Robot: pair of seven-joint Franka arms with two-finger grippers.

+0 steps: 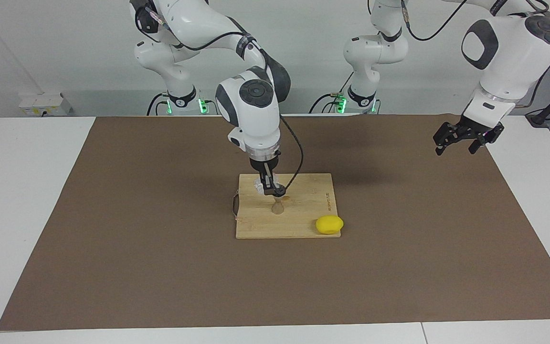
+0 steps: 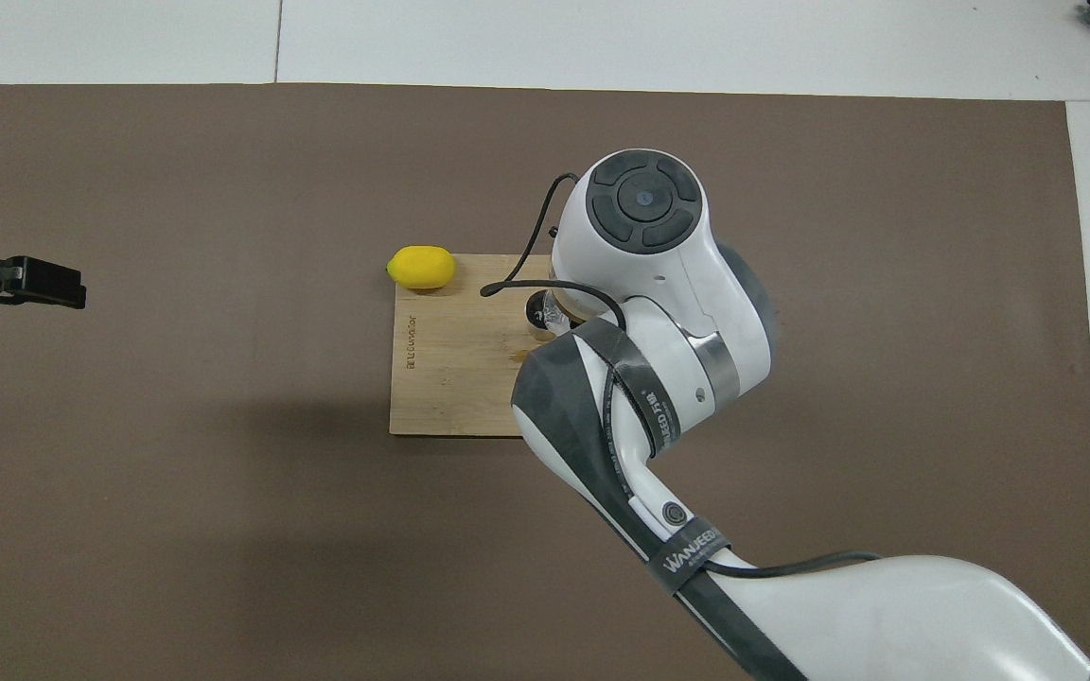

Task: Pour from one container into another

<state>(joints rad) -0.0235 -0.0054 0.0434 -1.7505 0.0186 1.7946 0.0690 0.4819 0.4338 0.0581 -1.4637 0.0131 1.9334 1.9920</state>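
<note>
My right gripper is over the wooden cutting board and is shut on the clear glass tumbler. It holds the tumbler tilted just above the small silvery jigger, which stands upright on the board. In the overhead view the right arm hides most of both; only a small round rim shows at the arm's edge, and I cannot tell whose it is. My left gripper hangs open and empty in the air over the left arm's end of the brown mat; it also shows in the overhead view.
A yellow lemon lies at the board's corner farther from the robots, toward the left arm's end; it also shows in the overhead view. The board lies on a brown mat covering the white table.
</note>
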